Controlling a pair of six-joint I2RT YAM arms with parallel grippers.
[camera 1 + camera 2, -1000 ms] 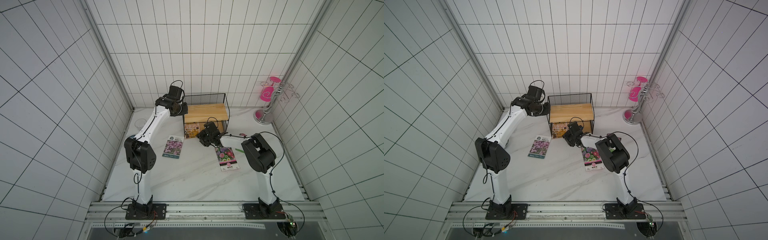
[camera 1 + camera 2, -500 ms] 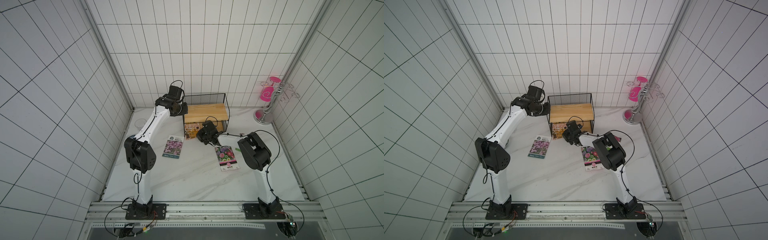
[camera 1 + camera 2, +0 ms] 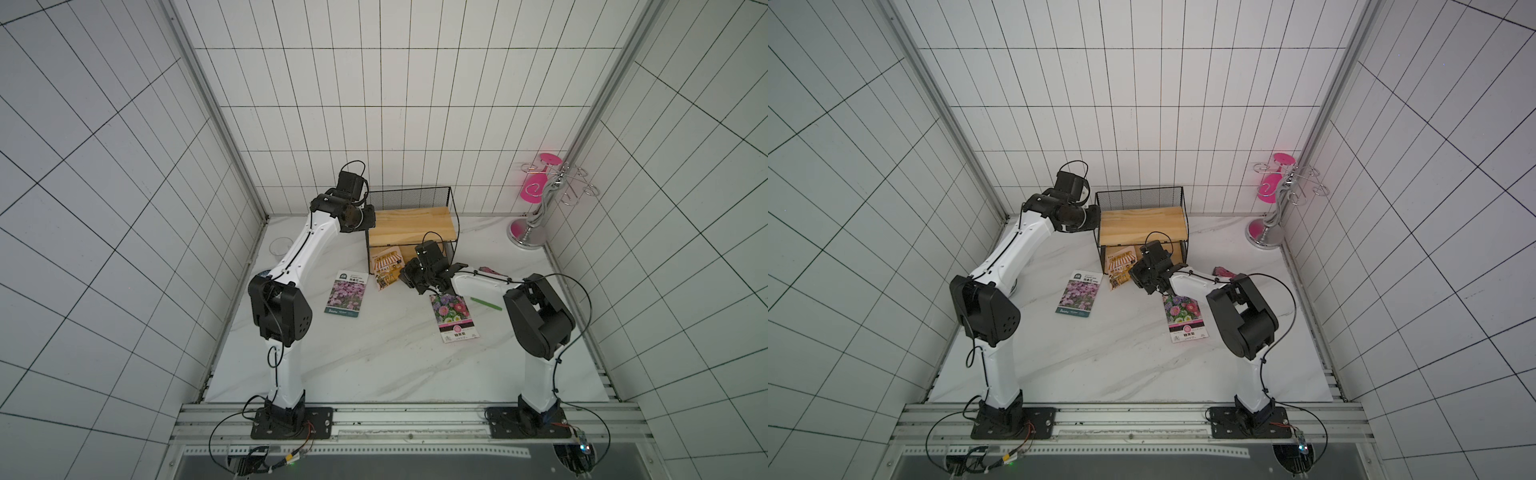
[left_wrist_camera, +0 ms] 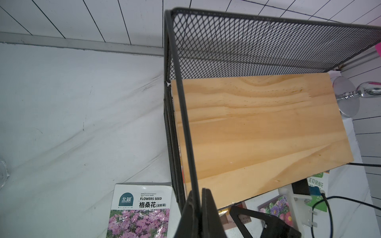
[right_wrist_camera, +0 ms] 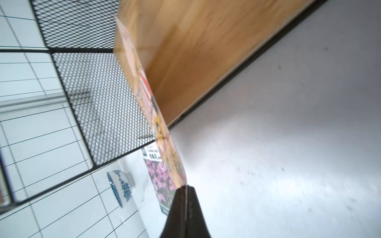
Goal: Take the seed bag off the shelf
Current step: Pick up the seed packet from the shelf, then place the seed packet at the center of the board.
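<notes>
Top views, shelf: a small two-tier shelf of black wire, black mesh and light wooden boards is seen at the back of the white marble table.
Top views, seed bag: an orange printed seed bag is found at the left front corner of the lower tier. It is tilted, partly under the upper board and partly out over the table, and is shown so in both top views.
Top views, right gripper: the right gripper is placed at the seed bag's outer edge; the grip cannot be made out from here.
Top views, left gripper: the left gripper is set against the shelf's upper left corner.
Top views, other things: a purple-flower seed packet and a mixed-flower seed packet are laid flat on the table. A chrome stand with pink glasses is stood in the right back corner.
Left wrist view, left gripper: the left gripper is clamped on the black side wire of the shelf.
Right wrist view, right gripper: the right gripper is pinched tight on the edge of the seed bag.
Right wrist view, seed bag: it is seen edge-on and blurred, reaching from the fingertips across the front edge of the lower board of the shelf.
Right wrist view, background: a blue-and-white bowl is seen beyond the mesh.
</notes>
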